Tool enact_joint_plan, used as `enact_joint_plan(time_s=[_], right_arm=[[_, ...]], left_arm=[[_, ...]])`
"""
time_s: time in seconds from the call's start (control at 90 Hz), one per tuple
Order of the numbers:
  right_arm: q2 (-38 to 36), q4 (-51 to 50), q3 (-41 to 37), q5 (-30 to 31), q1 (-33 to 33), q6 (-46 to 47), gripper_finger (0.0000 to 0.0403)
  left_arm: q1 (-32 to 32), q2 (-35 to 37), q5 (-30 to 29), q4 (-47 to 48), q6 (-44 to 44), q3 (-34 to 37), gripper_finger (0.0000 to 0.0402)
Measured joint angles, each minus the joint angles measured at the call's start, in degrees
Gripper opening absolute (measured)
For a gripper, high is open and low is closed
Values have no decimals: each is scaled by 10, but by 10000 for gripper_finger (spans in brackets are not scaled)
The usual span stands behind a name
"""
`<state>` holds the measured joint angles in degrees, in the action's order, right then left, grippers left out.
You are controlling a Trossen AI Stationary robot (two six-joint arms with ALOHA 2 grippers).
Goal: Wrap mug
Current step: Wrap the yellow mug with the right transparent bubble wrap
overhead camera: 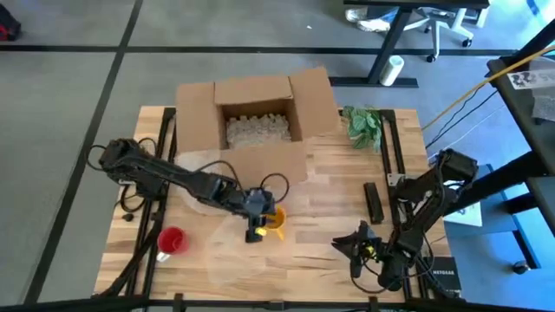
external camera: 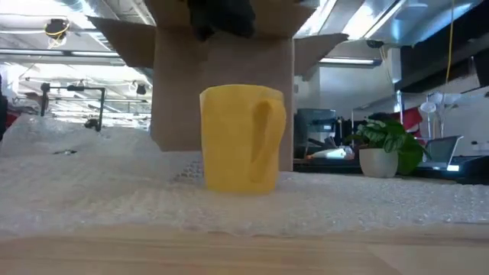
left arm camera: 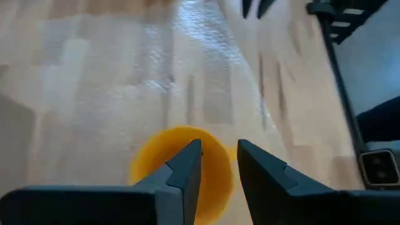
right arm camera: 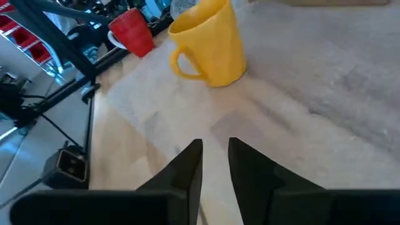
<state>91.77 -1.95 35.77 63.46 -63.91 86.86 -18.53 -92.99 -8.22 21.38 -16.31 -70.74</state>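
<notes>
Cardboard made up the open box [overhead camera: 251, 117] at the far middle of the table [overhead camera: 347, 182], its flaps spread and pale packing filling its inside. A red cup [overhead camera: 171, 241] stood near the left front edge, well apart from the box. A small potted plant [overhead camera: 362, 124] sat at the far right, and a dark flat bar [overhead camera: 373, 201] lay on the wood to the right of centre. A sheet of bubble wrap [external camera: 92, 191] covered the wood in front of the box and reached under the arm.

The table was pale planked wood on a grey floor; beyond it the low view showed desks, shelving and ceiling lights.

The yellow mug [external camera: 243, 137] stood upright on the bubble wrap, near the front centre, its handle turned toward the front edge. The left gripper [left arm camera: 219, 164] hung directly over the mug's open mouth, its 2 fingers slightly parted and clamped on nothing. The right gripper [overhead camera: 355, 245] waited near the right front edge, well apart from the mug, fingers also slightly parted.
</notes>
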Motion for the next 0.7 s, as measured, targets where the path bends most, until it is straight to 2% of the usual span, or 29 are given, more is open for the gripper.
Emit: enact_joint_plan(time_s=[0.2, 0.5, 0.7], right_arm=[[0, -35, 0, -9, -24, 73, 62], [0, -42, 3, -15, -55, 137, 62], [0, -73, 29, -16, -83, 177, 56]], left_arm=[[-36, 22, -58, -55, -58, 79, 86], [-78, 182, -202, -90, -146, 241, 86], [-108, 250, -248, -137, -218, 350, 86]])
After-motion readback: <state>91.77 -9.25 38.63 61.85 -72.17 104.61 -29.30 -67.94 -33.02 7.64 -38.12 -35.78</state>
